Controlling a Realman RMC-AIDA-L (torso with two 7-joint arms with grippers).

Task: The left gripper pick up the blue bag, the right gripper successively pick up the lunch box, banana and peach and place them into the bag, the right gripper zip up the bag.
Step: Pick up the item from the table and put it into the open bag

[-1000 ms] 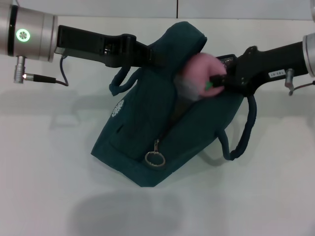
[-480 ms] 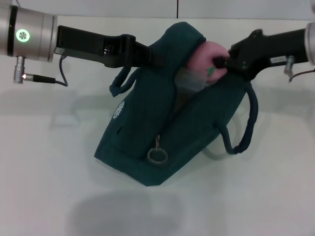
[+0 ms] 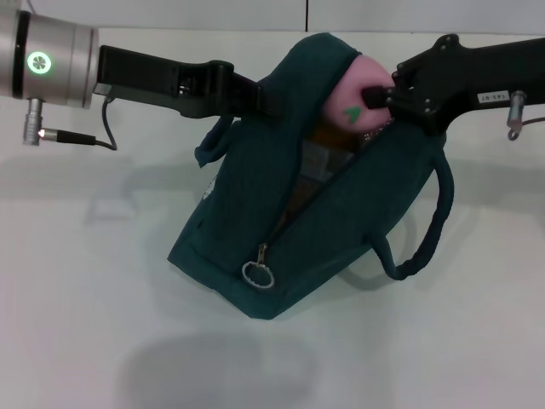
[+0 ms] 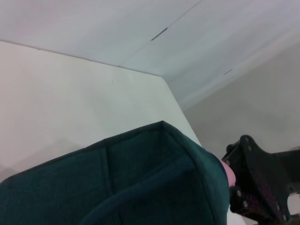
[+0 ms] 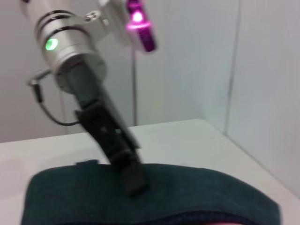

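1. The left gripper (image 3: 260,100) reaches in from the left and is clamped on the far edge of the bag (image 3: 341,230) — holding that side up off the table (image 3: 85,324).
2. The bag sits mid-table, tilted, its far end raised and its near corner low; the mouth gapes along the unzipped seam, silvery lining showing inside.
3. The right gripper (image 3: 381,95) comes in from the right, at the far, raised end of the opening, pinched on the pink peach (image 3: 353,106).
4. The peach is right at the mouth of the bag, partly below the rim, a green leaf showing on its side.
5. The zipper's ring pull (image 3: 257,274) hangs at the near end of the seam — the zip is not closed.
6. One loop handle (image 3: 426,230) droops on the right side, the other (image 3: 211,145) on the left below the left gripper.
7. What is deeper inside the bag cannot be made out.
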